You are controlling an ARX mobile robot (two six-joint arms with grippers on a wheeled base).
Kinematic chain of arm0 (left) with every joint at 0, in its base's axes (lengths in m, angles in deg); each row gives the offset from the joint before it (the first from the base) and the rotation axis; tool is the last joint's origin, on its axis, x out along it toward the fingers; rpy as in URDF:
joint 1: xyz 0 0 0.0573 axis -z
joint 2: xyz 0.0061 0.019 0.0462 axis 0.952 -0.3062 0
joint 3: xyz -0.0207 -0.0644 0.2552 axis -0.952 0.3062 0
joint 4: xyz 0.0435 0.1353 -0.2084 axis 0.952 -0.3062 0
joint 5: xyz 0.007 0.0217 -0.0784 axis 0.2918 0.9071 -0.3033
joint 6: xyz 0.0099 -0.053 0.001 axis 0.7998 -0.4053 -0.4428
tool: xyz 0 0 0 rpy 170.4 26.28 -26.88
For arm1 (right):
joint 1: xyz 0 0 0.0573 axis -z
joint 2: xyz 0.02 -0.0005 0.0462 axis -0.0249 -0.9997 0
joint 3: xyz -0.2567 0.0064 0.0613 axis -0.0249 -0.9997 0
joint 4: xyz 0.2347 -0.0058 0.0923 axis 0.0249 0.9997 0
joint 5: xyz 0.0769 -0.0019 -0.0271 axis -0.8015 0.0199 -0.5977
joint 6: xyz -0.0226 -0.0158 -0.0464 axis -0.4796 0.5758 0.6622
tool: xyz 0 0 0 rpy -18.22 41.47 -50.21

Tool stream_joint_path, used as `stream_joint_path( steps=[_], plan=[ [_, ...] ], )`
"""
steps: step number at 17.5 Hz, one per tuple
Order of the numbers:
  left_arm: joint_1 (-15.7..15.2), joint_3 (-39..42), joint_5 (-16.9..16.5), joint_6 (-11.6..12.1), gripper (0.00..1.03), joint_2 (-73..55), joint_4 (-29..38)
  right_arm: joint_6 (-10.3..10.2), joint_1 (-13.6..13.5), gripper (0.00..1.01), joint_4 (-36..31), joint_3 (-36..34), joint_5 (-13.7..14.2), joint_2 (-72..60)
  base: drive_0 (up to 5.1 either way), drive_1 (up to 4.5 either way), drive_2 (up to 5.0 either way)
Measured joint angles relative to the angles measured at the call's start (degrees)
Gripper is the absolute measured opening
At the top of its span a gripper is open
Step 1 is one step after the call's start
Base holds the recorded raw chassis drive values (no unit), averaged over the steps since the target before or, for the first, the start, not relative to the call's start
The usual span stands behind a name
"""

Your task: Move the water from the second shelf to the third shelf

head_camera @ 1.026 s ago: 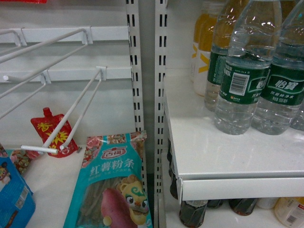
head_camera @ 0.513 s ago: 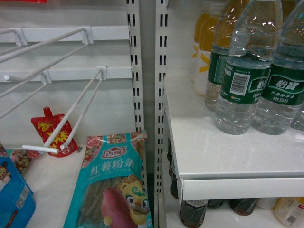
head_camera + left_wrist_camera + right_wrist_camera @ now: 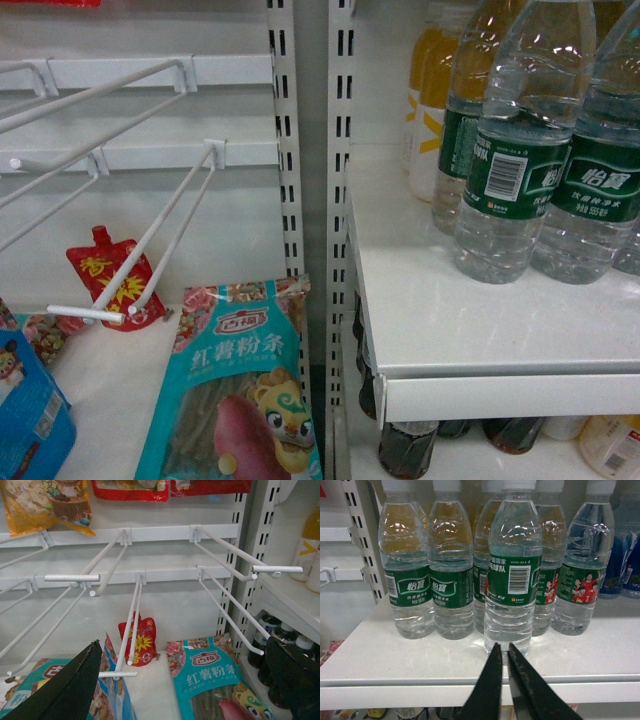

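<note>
Right gripper (image 3: 503,652) nearly closed, empty, just before nearest water bottle (image 3: 513,565) on white shelf (image 3: 395,662). Left gripper (image 3: 185,665) wide open, empty, near peg hooks (image 3: 127,630).

Right wrist view: 6 water bottles (image 3: 514,565) with green labels in the front rows; more may stand behind, count uncertain. Head view: 4 water bottles, at least 2 yellow drink bottles (image 3: 432,90), 1 teal noodle packet (image 3: 238,385), 1 red pouch (image 3: 108,280).
</note>
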Motion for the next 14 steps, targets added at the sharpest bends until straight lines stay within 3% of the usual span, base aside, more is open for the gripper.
stream_joint_path(
  steps=[5,7,9,14],
  plan=[
    [0.0,0.0,0.0,0.0,0.98,0.0,0.0,0.0,0.0,0.55,0.0,0.0,0.0,0.0,0.0,0.00,0.0],
    [0.0,0.0,0.0,0.0,0.98,0.0,0.0,0.0,0.0,0.80,0.0,0.0,0.0,0.0,0.0,0.00,0.0],
    [0.0,0.0,0.0,0.0,0.98,0.0,0.0,0.0,0.0,0.98,0.0,0.0,0.0,0.0,0.0,0.00,0.0],
    [0.0,0.0,0.0,0.0,0.98,0.0,0.0,0.0,0.0,0.98,0.0,0.0,0.0,0.0,0.0,0.00,0.0]
  ],
)
